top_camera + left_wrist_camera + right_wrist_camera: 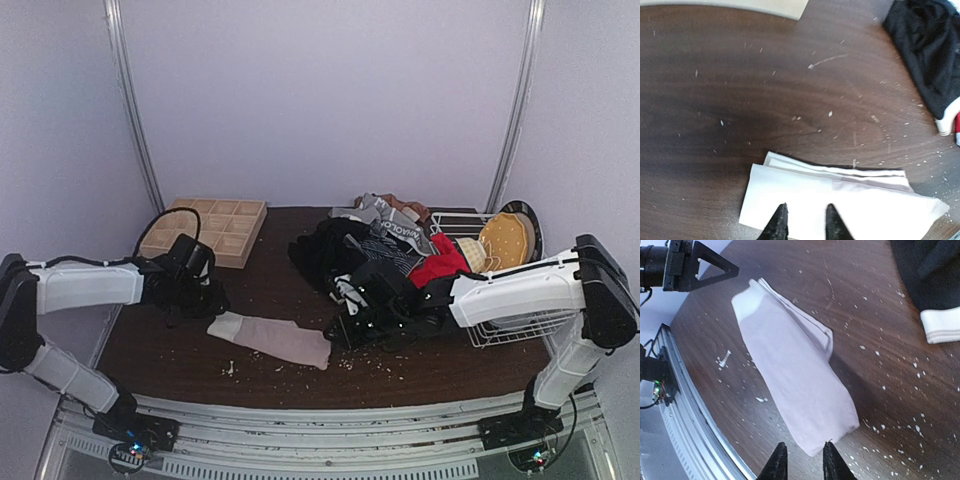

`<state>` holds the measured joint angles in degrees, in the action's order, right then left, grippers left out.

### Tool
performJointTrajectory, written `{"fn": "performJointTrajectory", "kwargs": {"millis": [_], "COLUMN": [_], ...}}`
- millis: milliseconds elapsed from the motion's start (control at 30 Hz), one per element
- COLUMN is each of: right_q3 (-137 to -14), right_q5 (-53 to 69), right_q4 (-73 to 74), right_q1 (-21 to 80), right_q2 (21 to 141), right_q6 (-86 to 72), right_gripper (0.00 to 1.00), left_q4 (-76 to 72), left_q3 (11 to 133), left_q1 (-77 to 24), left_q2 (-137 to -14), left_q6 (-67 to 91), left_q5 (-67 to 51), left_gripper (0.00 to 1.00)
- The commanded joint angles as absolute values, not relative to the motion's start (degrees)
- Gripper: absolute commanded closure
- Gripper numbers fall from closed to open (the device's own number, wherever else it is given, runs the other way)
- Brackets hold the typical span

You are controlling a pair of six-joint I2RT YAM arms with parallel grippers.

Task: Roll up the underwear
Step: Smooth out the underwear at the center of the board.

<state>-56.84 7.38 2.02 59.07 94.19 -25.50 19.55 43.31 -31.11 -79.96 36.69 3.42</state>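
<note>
Pale pink-beige underwear (270, 338) lies flat as a folded strip on the counter (420, 365), near the front edge and a little left of the middle. The other underwear sits in a pile (350, 250) toward the back edge, right of centre, with a red pair (435, 268) on its right side.

Left wrist view: left tool (805, 225) has its fingers spread and is pinching nothing. The tips are over one end of the strip, and cloth shows in the gap. This view shows the fold layers stepped along the strip's far side.

Right wrist view: right tool (802, 465) also has its fingers apart and holds nothing. The strip's other end lies just at the tips, with bare counter in the gap. Only here is the strip seen lengthwise, the left tool at its far end. A black pair (925, 270) with a white waistband (940, 326) lies well apart from the strip. Pale flecks (724, 359) are scattered over the wood.

Top view only:
- A wooden grid tray (236, 258) is at the back-left corner.
- A wire basket (510, 330) is at the right edge, with a round tan item (505, 240) in it.

Writing: a grey waistband (400, 232) in the pile carries dark capitals — too blurred to read.
</note>
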Motion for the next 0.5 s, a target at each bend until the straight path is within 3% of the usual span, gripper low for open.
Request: {"fn": "performJointTrajectory", "kwargs": {"millis": [0, 200, 467], "right_q3": [-62.43, -65.91, -60.46], "right_q5": [9.88, 10.56, 10.03], "right_q4": [1.17, -4.9, -10.28], "right_q1": [59.51, 58.51, 55.48], "right_q2": [98.11, 105.69, 110.96], "right_q6": [-25.1, -29.7, -35.09], "right_gripper": [0.76, 0.83, 0.9], "left_q4": [20.38, 12.81, 6.85], "left_q3": [44.98, 45.14, 41.94], "left_q1": [-30.63, -30.12, -30.13], "left_q2": [-78.42, -86.43, -92.74], "left_q6": [35.14, 36.44, 37.05], "left_q5": [4.45, -2.34, -4.54], "left_gripper": [0.8, 1.0, 1.0]}}
